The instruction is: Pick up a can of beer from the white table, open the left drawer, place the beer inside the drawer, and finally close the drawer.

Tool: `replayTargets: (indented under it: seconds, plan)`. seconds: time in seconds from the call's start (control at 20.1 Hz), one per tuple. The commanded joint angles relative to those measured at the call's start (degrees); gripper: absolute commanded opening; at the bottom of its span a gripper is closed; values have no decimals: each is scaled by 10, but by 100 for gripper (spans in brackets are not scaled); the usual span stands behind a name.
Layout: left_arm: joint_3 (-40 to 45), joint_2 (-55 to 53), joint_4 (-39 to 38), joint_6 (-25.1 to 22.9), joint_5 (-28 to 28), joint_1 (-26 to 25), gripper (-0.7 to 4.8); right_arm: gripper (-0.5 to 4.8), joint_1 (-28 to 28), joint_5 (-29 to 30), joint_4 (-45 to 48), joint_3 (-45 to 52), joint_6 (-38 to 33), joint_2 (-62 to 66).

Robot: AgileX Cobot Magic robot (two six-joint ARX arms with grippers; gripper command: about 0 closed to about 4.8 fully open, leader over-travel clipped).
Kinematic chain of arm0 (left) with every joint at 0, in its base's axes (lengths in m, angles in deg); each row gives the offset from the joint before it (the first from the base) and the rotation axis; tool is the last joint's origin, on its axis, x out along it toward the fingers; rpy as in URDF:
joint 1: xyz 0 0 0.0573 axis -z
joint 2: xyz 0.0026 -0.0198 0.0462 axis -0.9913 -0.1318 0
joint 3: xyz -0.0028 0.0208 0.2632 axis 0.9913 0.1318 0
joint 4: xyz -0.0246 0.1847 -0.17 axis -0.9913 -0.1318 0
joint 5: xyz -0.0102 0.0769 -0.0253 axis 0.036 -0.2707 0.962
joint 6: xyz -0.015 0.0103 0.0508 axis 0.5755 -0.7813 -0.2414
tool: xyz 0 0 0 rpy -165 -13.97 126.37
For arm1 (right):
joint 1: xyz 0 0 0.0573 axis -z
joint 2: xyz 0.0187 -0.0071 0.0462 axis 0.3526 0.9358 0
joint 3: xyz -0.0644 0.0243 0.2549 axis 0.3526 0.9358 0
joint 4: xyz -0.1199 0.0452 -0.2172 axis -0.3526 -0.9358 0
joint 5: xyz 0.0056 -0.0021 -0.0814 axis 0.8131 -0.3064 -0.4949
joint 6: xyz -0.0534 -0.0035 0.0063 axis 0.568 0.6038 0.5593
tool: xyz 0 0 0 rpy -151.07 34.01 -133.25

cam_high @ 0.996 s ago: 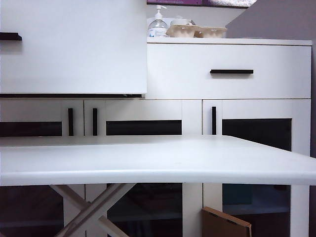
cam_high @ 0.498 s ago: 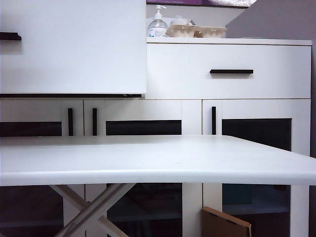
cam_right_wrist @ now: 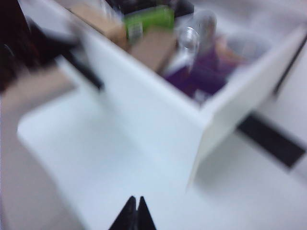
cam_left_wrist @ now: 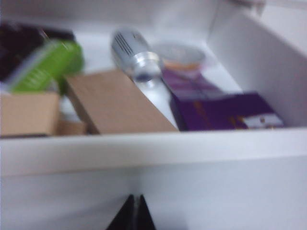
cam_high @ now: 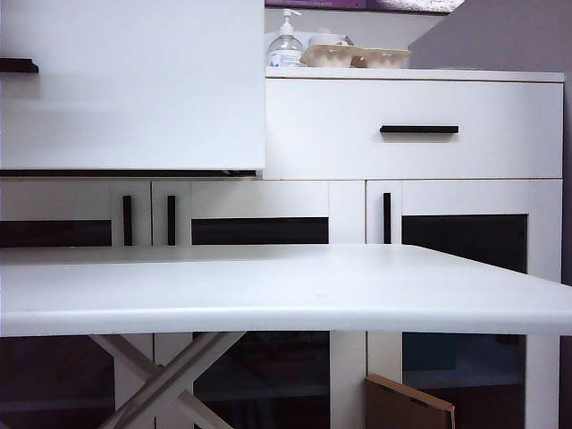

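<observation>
Inside drawer (cam_left_wrist: 144, 148), can (cam_left_wrist: 135, 56) beyond left claw (cam_left_wrist: 134, 213)

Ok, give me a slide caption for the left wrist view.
Left gripper, jaws shut, faces the open left drawer, where the can of beer lies among boxes.

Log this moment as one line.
drawer: open | can: lying inside | left gripper: shut, at drawer front | right gripper: shut, over table
</observation>
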Motion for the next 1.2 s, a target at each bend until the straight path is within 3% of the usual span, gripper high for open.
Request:
replayTargets:
  seconds: [0.05, 0.3, 0.55, 1.2]
  plan:
    - [-2, -21, 40, -3, -14, 12, -6, -1, -1, 1, 100, 77, -2, -48]
    - [-2, -73, 88, -6, -47, 35, -6, -1, -2, 13, 158, 126, -14, -77]
    - [-2, -116, 164, -6, -73, 35, -6, -1, -2, 16, 168, 126, -14, -77]
    - [-2, -186, 279, -6, -103, 25, -6, -1, -2, 31, 179, 126, -14, -80]
